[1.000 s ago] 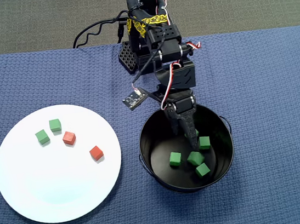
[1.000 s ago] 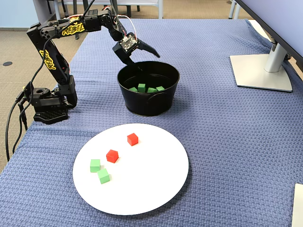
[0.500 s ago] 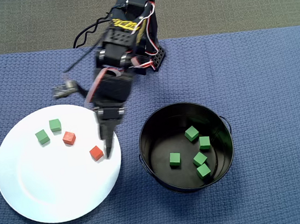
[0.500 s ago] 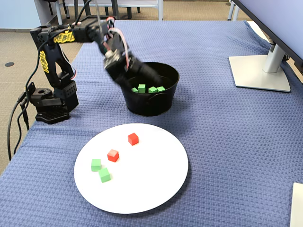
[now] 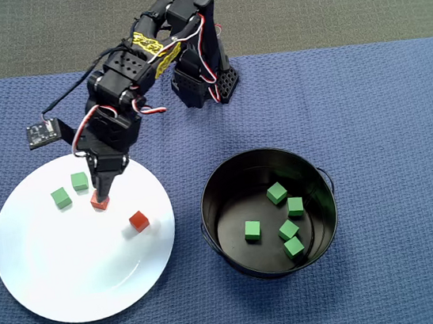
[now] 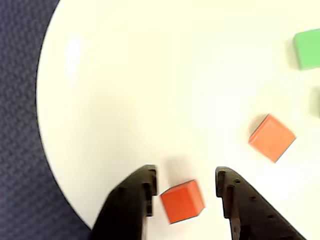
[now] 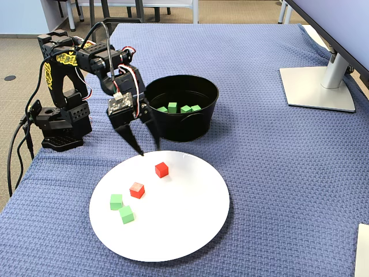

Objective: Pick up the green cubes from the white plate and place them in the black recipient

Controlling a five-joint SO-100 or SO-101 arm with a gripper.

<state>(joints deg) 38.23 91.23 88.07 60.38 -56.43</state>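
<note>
Two green cubes [image 5: 79, 181] [image 5: 62, 198] lie on the white plate [image 5: 70, 265] beside two red cubes [image 5: 138, 221] [image 5: 99, 201]. Several more green cubes [image 5: 276, 193] rest inside the black recipient [image 5: 203, 221], a glossy bucket [image 7: 179, 128]. My gripper [image 7: 149, 149] hangs open above the plate's edge nearest the bucket. In the wrist view my gripper [image 6: 185, 175] frames a red cube [image 6: 182, 201] between its spread fingers, not touching it. The other red cube [image 6: 271, 138] and a green cube [image 6: 306, 48] lie further off on the plate [image 6: 150, 75].
The arm's base [image 7: 60, 124] stands at the table's left edge in the fixed view. A monitor stand [image 7: 317, 86] sits at the far right. Blue woven cloth [image 5: 390, 147] covers the table around plate and bucket.
The gripper moved away from above the bucket and swung left in the overhead view, across to the plate. It is open and empty. The cubes on the plate have not moved.
</note>
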